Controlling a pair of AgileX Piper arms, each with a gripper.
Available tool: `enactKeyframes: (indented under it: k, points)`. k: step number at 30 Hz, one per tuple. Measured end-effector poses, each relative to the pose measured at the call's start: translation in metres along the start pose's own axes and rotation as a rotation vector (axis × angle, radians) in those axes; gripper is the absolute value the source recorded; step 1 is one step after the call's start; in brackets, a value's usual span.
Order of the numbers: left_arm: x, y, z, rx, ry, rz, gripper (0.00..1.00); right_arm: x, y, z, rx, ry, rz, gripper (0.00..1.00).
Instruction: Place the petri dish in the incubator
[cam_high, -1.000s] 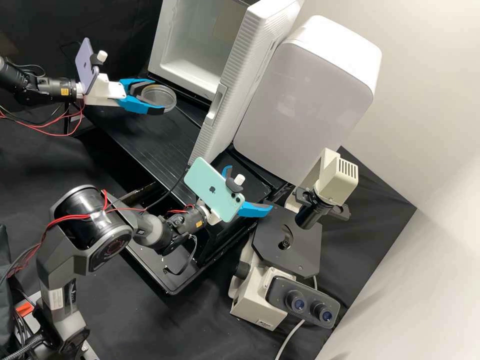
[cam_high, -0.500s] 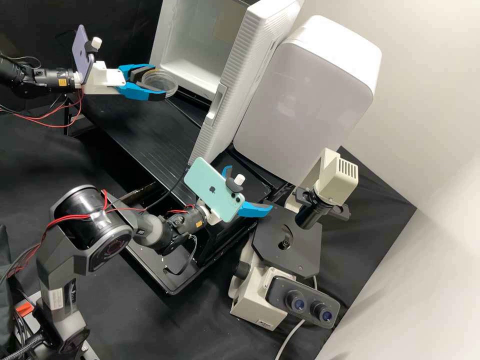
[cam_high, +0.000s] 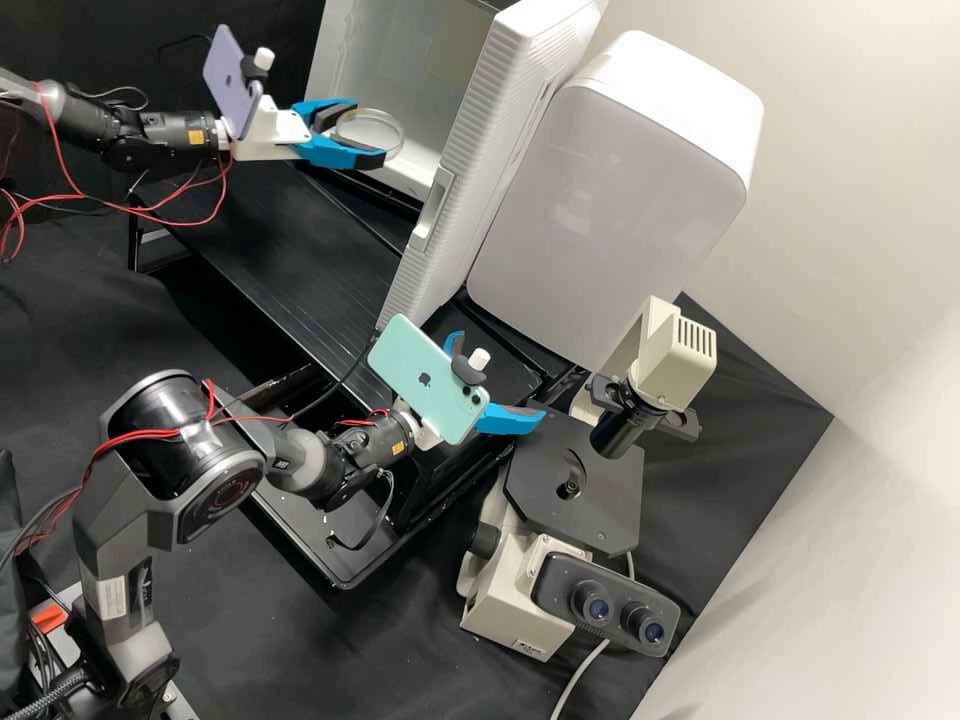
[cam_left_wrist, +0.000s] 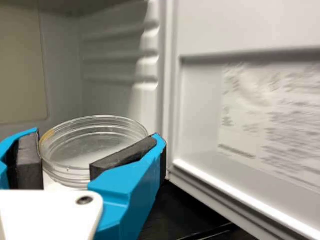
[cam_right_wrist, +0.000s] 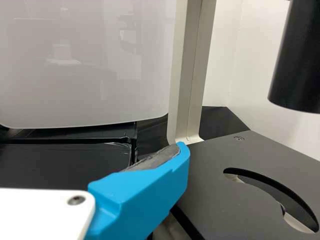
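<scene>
- The left gripper (cam_high: 345, 135) is in the upper left of the high view, its blue fingers (cam_high: 340, 155) closed on the rim of the clear petri dish (cam_high: 367, 128).
- The dish is held level at the mouth of the white incubator (cam_high: 400, 60), just over the front lip of the chamber and not yet set down.
- In the left wrist view the petri dish (cam_left_wrist: 92, 145) sits clamped between the dark pads (cam_left_wrist: 122, 157). The chamber's side wall, with its shelf ledges (cam_left_wrist: 120, 60), lies beyond it.
- The step in hand, as I judge it, is to carry the dish deeper and lower it onto the chamber floor.
- Doing that well calls for a straight, level entry that keeps clear of the open door (cam_high: 490, 150), just to the right of the gripper in the high view.
- The dish should rest flat on the floor before the grip is released (the hold is on a thin, smooth rim, so a tilt could let it slip).
- The fingers then need to part only a little, and the arm should back straight out without dragging the dish.
- The right gripper (cam_high: 515, 417) is at the centre of the high view, just beside the stage (cam_high: 575, 485) of the microscope (cam_high: 540, 600); it is wide open.
- The incubator stands on a black ribbed bench (cam_high: 290, 270), with black cloth (cam_high: 300, 640) across the lower part of the frame.
- A rounded white housing (cam_high: 620, 180) stands just right of the door, and a pale wall (cam_high: 860, 200) takes up the right side of the frame.
</scene>
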Motion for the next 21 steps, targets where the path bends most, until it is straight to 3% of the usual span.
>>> enactKeyframes:
  k: [8,13,19,21]
  points:
    - [0.047,-0.008,-0.014,-0.01,0.114,-0.087,0.0,0.0,0.0,0.0,0.0,0.0,0.0,1.0]
    - [0.072,-0.01,-0.021,0.017,0.178,-0.124,0.0,0.0,0.0,0.0,0.0,0.0,0.0,1.0]
    - [0.092,-0.008,-0.027,0.0,0.235,-0.14,0.0,0.0,0.0,0.0,0.0,0.0,0.0,1.0]
    - [0.096,-0.006,-0.028,0.022,0.245,-0.143,0.0,0.0,0.0,0.0,0.0,0.0,0.0,1.0]
